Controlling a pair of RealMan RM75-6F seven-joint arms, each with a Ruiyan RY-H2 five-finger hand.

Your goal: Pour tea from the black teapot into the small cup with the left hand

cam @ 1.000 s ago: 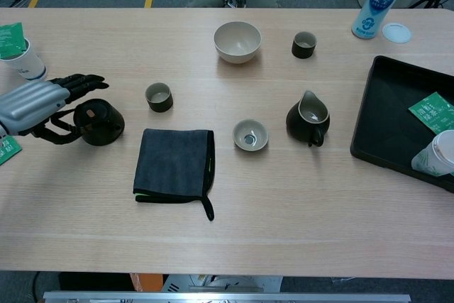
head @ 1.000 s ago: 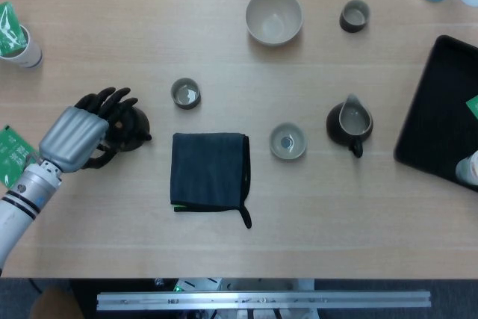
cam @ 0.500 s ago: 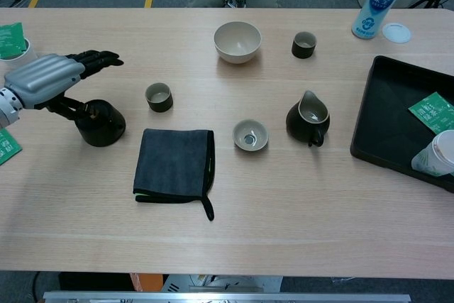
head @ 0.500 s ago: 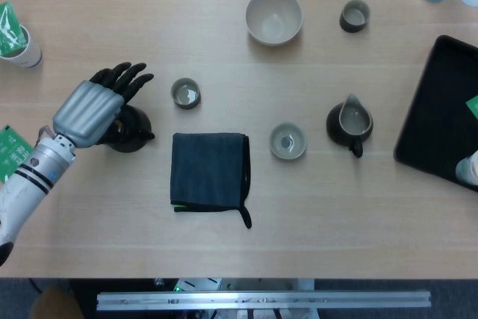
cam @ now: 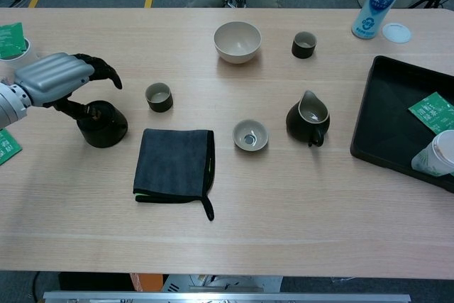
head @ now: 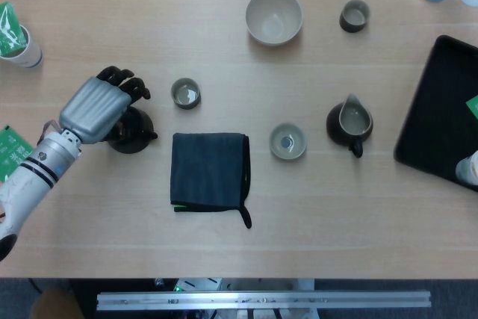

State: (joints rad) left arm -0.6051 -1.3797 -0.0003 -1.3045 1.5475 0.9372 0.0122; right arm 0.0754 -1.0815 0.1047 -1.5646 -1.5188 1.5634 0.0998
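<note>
The black teapot (head: 136,137) (cam: 105,127) stands on the table at the left, its spout pointing right. My left hand (head: 97,108) (cam: 53,77) hangs over its top and left side. The fingers (cam: 106,72) curl downward in the air above the pot, and a dark digit reaches down to the lid area. The hand does not grip the pot. The small dark cup (head: 185,93) (cam: 159,96) sits just right of the teapot, apart from it. My right hand shows in neither view.
A folded dark cloth (head: 210,171) lies below the cup. Further right are a small pale bowl (head: 288,141), a dark pitcher (head: 349,124), a large bowl (head: 274,16), another dark cup (head: 354,16) and a black tray (head: 441,110). A paper cup (head: 19,42) stands far left.
My left hand moved from beside the teapot to above it. Its fingers stretched out, then curled downward. The teapot shifted slightly to the right.
</note>
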